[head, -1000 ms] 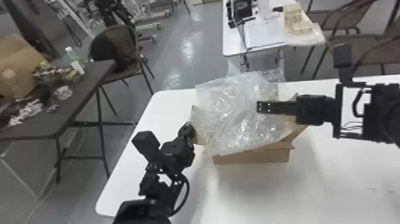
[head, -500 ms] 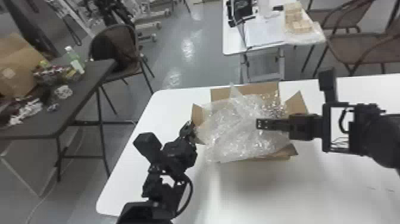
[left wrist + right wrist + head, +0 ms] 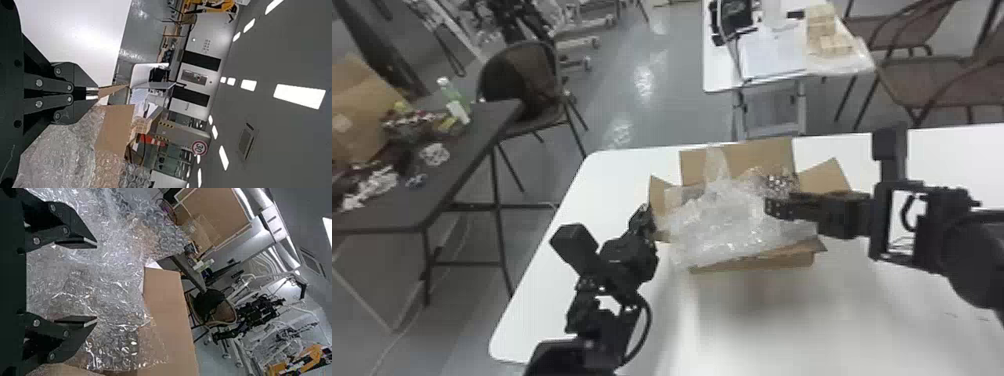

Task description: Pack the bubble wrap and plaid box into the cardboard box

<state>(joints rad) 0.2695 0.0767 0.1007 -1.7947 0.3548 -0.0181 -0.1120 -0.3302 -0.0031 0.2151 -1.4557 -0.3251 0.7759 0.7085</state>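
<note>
"What's the biggest thing here?"

"The counter (image 3: 732,330), white. The cardboard box (image 3: 757,262) sits open by its far edge, nearer the far left corner than the far right one."

"And the bubble wrap (image 3: 732,225)?"

"Heaped over the box's mouth, spilling past the near wall. Whether the plaid box lies beneath, I can't tell."

"How will the wrap handle?"

"Very light, soft and springy, I'd guess, and a bit slippery. Nothing fragile about it, but it may puff back up. I'd pinch a loose fold near the overhang, or press from above and tuck it in. The cardboard is stiffer; steady it by a flap."

"Where are the grippers?"

"The right gripper (image 3: 96,282) is spread wide over the wrap. The left gripper (image 3: 92,93) is closed, seemingly pinching the left flap (image 3: 111,91)."

"Counts?"

"One cardboard box, one heap of wrap, though I can't tell how many sheets, and two grippers. At least three flaps stand out: left, far and right."
</note>
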